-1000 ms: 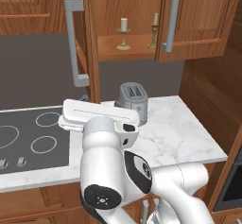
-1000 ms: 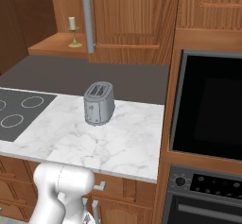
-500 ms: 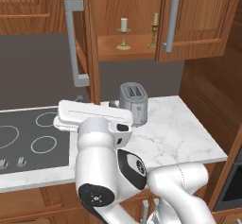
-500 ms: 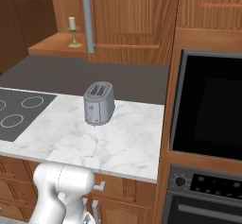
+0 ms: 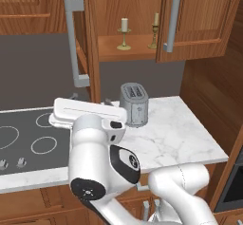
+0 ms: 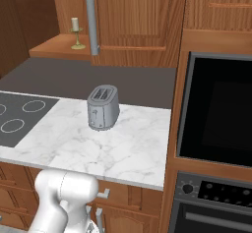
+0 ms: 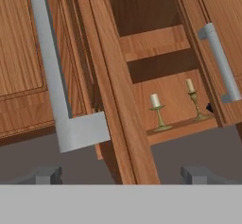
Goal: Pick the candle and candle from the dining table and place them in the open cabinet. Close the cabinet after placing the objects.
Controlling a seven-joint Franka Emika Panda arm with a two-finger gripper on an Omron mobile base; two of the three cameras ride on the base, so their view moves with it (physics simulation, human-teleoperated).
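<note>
Two candles side by side on the shelf [image 5: 135, 48] inside the open cabinet [image 5: 90, 39], thick candle [image 5: 124, 32] left of thin candle [image 5: 154, 29], doors ajar either side, toaster [image 5: 134, 104] on the counter [image 5: 175, 129] below, hob [image 5: 26, 134] to its left, oven [image 6: 216, 114] to the right.

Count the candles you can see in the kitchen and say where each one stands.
2. The thick cream candle and the thin yellowish candle both stand on the open cabinet shelf, side by side. Others may be hidden behind the doors.

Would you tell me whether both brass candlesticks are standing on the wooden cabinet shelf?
Yes, the thick cream candle and the thin tapered candle stand upright, apart, on the wooden cabinet shelf.
</note>
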